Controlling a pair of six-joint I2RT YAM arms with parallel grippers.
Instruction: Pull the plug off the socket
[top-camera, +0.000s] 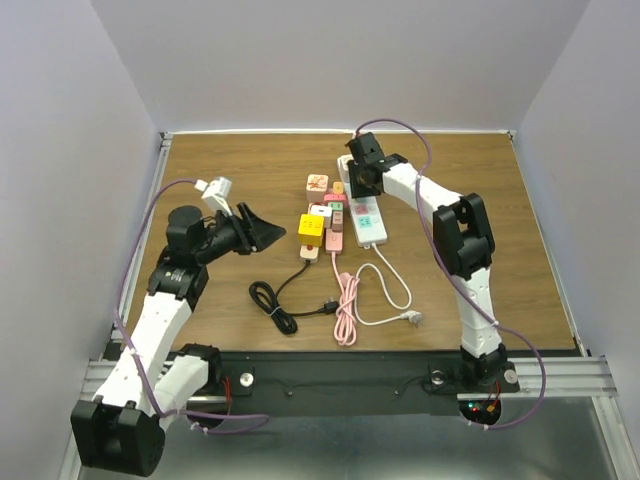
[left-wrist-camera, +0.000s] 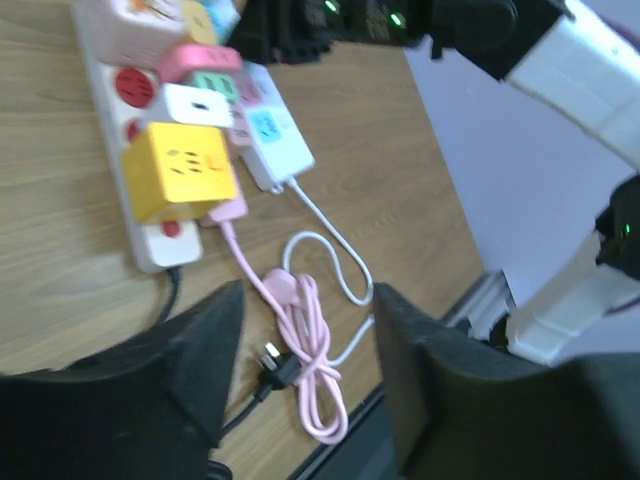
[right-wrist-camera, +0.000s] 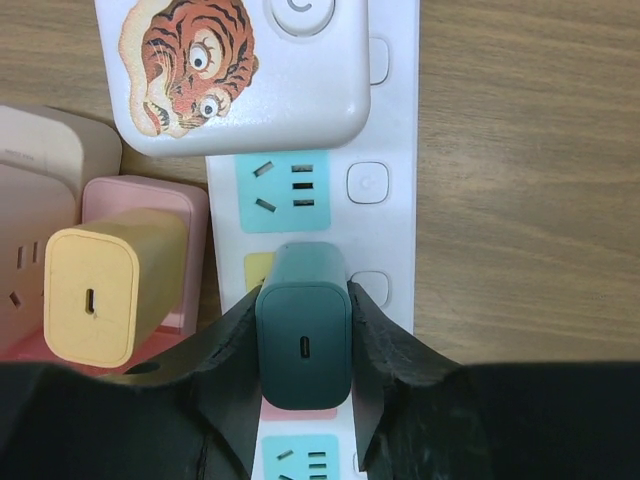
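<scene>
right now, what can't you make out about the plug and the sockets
Right wrist: the dark green charger hides its own prongs and socket, so how far it is seated is unclear.
Top external: the right tool covers that charger.
Left wrist: the view is blurred, and the far end of the red-socket strip is cut off by the top edge.

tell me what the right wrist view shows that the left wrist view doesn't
Only the right wrist view: the dark green plug, standing on the white power strip, clamped between the right fingers. Only the left wrist view: the left fingers, apart with nothing between them, the coiled pink cable, a loose black plug and the yellow cube adapter. Both: the white power strip with its blue-green sockets and the wooden table.
</scene>
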